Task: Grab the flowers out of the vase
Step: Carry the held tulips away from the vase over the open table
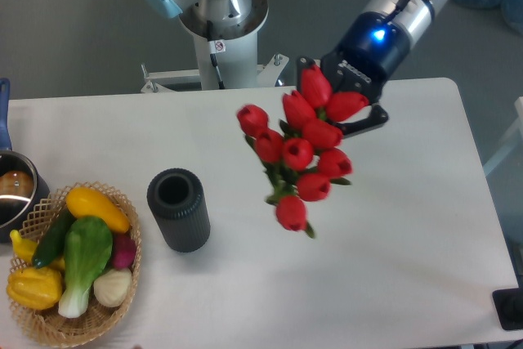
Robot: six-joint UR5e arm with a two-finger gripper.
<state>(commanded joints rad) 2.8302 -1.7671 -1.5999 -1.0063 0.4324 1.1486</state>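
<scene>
The flowers (301, 153), a bunch of red tulips with green stems, hang in the air over the middle of the table, tilted down to the left. My gripper (347, 112) is shut on the bunch at its upper right end. The vase (178, 209), a dark ribbed cylinder with an open round mouth, stands upright on the table well to the left of the bunch, with nothing in it.
A wicker basket (124, 301) with several vegetables sits at the front left corner. A metal pot (15, 192) stands at the left edge behind it. The arm's base (219, 14) rises behind the table's far edge.
</scene>
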